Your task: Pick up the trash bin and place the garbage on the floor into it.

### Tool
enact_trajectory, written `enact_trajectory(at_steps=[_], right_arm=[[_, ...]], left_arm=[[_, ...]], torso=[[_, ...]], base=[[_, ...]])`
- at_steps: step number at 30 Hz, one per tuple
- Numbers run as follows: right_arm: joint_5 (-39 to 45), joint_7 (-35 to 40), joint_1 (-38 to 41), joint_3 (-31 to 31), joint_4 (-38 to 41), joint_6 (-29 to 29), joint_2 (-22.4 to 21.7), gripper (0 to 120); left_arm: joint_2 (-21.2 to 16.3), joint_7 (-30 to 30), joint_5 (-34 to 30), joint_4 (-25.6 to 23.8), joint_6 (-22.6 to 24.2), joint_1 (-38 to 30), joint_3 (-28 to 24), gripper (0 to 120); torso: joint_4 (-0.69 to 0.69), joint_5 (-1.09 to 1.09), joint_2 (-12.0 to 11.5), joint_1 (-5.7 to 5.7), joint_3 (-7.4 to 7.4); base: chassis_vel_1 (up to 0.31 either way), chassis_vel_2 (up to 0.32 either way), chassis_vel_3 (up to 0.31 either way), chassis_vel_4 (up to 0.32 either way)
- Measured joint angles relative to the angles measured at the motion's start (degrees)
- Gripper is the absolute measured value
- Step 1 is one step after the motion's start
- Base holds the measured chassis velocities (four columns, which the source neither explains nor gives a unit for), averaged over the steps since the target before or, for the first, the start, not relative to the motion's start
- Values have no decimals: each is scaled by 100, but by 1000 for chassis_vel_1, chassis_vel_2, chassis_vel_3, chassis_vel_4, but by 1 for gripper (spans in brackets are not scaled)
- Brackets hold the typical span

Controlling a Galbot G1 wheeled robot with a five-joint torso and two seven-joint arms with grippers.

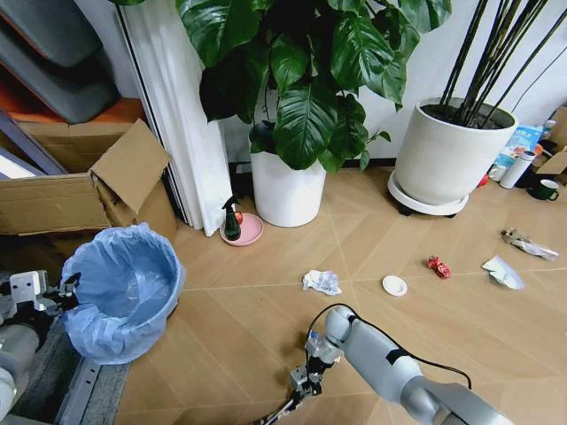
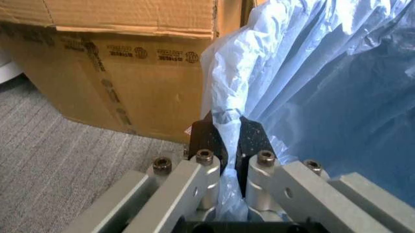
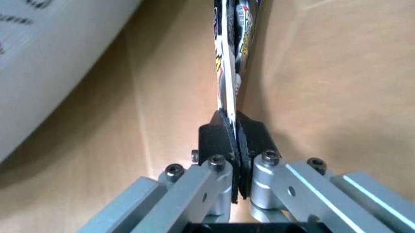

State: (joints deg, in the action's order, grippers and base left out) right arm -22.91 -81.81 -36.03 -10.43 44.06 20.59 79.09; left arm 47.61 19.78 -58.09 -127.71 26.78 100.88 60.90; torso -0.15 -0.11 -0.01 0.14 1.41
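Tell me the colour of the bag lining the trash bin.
Light blue; the bag shows best in the head view.

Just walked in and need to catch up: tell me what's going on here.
The robot is clearing litter off the floor. Its left gripper is shut on the rim of the trash bin. Its right gripper is shut on a black-white tube, low over the floor. Crumpled white paper, a white disc and a red wrapper lie on the floor.
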Motion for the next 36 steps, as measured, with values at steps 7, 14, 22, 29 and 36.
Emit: enact_trajectory(at_steps=[7,14,22,29,36], right_arm=[[351,27,191,782,14,-149,23,0],[1324,-42,260,1554,595,-392,-316,0],[3250,73,165,2210,1166,-316,-1707,0],[5315,332,269,1826,1541,-375,-2138,0],[6332,580,565,1204,1506,-551,-1319,0]], left_arm=[[-158,2,10,204,-2,-179,-265,0],[-475,16,66,592,-20,-581,-791,0],[-1057,-3,93,1027,-65,-973,-1579,0],[-1303,-41,94,1192,-121,-1385,-2681,0],[-1495,-123,-22,1452,-288,-2121,-3627,0]], torso=[[1,1,0,0,0],[0,0,0,0,0],[-3,-3,0,0,-1],[0,-2,0,0,-1],[1,-4,0,0,-1]], base=[[0,0,0,0],[0,0,0,0],[0,0,0,0],[0,0,0,0],[0,0,0,0]])
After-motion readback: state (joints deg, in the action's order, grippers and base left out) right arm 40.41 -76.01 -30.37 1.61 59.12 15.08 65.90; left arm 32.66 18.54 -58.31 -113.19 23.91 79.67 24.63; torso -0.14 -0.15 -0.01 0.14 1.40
